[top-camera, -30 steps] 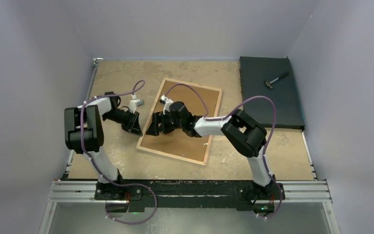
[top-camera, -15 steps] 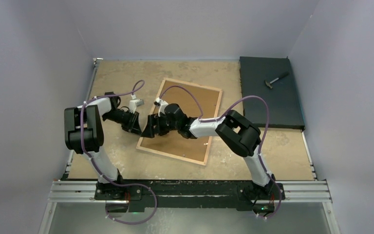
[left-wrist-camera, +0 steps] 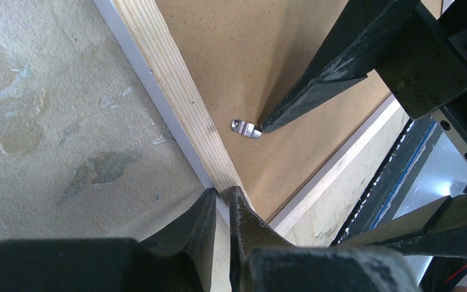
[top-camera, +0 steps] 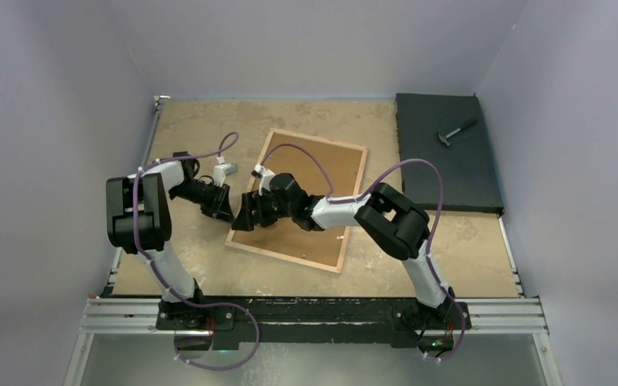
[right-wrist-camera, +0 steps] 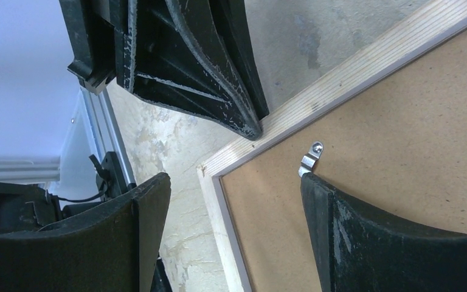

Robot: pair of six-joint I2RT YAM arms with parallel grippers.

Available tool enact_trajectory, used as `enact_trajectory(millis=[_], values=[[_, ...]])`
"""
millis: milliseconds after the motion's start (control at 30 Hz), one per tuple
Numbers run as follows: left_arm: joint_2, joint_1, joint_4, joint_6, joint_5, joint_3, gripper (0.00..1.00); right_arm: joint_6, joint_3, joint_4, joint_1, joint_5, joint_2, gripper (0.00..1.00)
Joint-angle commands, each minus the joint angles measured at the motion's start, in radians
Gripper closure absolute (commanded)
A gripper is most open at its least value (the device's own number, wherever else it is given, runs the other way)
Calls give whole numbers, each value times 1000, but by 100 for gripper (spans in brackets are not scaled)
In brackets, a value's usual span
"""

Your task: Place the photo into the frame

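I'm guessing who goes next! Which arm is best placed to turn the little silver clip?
Right: the right gripper is open with a fingertip at the clip. The left gripper is shut, tips on the frame's wooden edge.

Left claw (left-wrist-camera: 222,198) — closed — tips touching the frame (left-wrist-camera: 171,97) at its wooden edge.

The left arm (top-camera: 138,211) was folded at the elbow, its forearm extending rightward. The left gripper (top-camera: 224,211) pointed down, its fingers (left-wrist-camera: 202,213) drawn almost together with only a thin slit between the tips. The right arm (top-camera: 390,219) stretched leftward from its elbow, wrist low. The right gripper (top-camera: 245,217) was spread wide, and its fingers (right-wrist-camera: 319,201) flanked the left gripper's tips, just beside them.
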Motion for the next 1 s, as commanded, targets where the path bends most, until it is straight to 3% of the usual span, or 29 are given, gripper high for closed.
enact_trajectory(millis=[0,967], values=[[12,-8,93,35,-76,-30,97,5,33,13,8,-12,15,20],[5,-8,87,42,-64,-39,98,23,89,15,8,39,76,21]])
